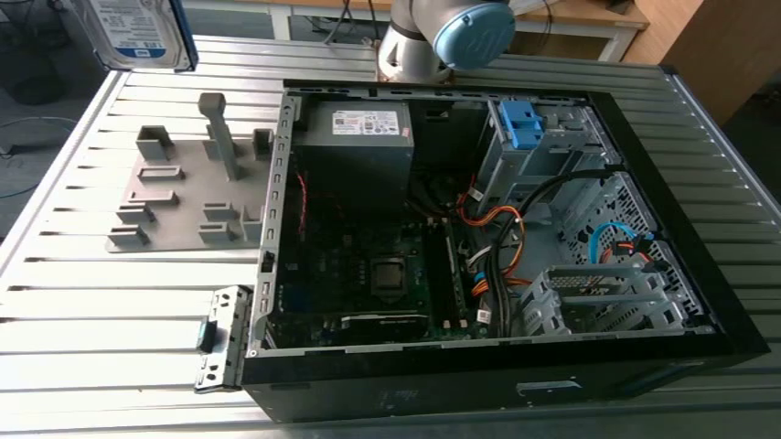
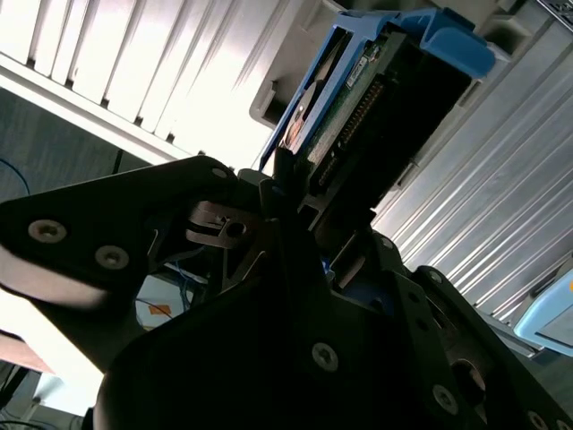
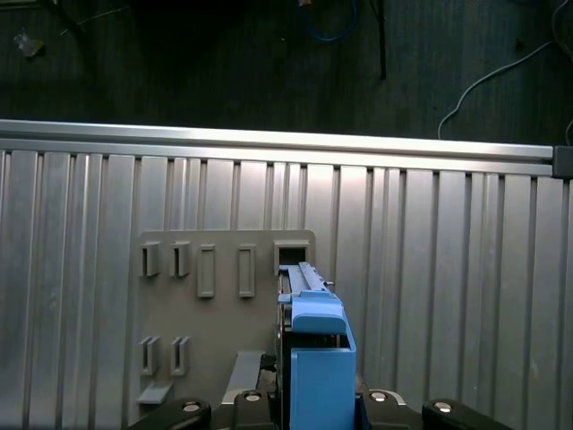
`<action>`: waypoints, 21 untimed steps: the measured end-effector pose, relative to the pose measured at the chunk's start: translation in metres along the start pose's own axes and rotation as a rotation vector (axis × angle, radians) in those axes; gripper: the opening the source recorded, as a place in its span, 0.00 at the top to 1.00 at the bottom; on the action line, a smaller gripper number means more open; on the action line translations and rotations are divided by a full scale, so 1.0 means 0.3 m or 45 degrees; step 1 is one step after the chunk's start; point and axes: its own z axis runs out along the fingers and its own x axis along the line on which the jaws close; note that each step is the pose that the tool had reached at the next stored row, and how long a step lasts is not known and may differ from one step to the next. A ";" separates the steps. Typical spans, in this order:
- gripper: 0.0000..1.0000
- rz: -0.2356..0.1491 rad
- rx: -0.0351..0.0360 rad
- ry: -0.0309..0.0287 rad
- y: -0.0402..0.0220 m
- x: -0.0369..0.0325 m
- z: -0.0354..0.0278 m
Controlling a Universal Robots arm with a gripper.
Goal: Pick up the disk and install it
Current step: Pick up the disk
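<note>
Disk (image 1: pixel 132 32) up in the air at the exterior view's upper left, over the far corner of the ribbed metal table (image 1: pixel 61 302), white-and-blue label toward the camera, blue carrier frame along its edges. Pinched edge-on by the gripper (image 2: pixel 313 193), jaws pressed against the two broad faces near one end, connector side showing in the second wrist view. Below it, in the first wrist view, a grey fixture plate (image 1: pixel 183 197) with upright slots and pegs, flat on the table. Nearer the camera, against the case's near left corner, a small metal bracket (image 1: pixel 219 340) lying on the slats. Then the open computer case (image 1: pixel 427 391), on its side, lid off. Holds, left to right: a grey power supply (image 1: pixel 354 146) with a white sticker in the far corner; the motherboard (image 1: pixel 366 265) below it; orange and black cables (image 1: pixel 500 240) across the middle; a small blue bracket (image 1: pixel 518 123) seated in the far drive bay; a metal drive cage (image 1: pixel 598 297) at the near right.
</note>
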 end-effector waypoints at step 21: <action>0.64 0.000 0.0000 0.0000 0.000 -0.001 -0.085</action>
